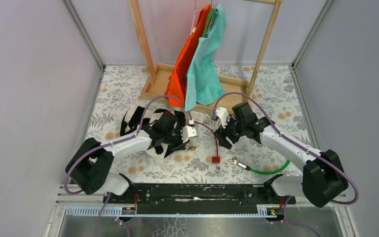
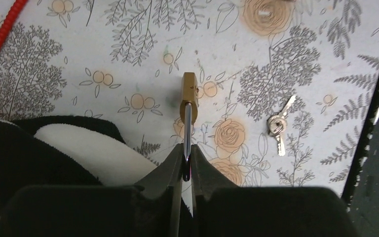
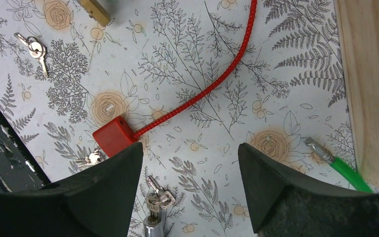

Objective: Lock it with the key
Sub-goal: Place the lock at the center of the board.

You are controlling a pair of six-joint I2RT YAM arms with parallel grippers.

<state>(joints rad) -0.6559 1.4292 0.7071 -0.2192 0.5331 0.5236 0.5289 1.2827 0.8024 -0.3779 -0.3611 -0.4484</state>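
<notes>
My left gripper (image 2: 187, 160) is shut on the silver shackle of a brass padlock (image 2: 189, 96), whose body points away from the fingers just above the floral table. A small bunch of keys (image 2: 277, 126) lies on the table to the right of the padlock, apart from it. In the top view the left gripper (image 1: 190, 132) is at the table's middle. My right gripper (image 3: 190, 153) is open and empty, hovering over the table; in the top view the right gripper (image 1: 223, 136) is right of the left one. The padlock (image 3: 94, 11) and the keys (image 3: 34, 48) show at the upper left of the right wrist view.
A red cable lock (image 3: 112, 136) with keys beside it lies under the right gripper. A green cable lock (image 1: 266, 171) has keys in its silver end (image 3: 158, 200). A black and white cloth (image 1: 143, 123) lies under the left arm. A wooden rack (image 1: 163, 81) with hanging clothes stands behind.
</notes>
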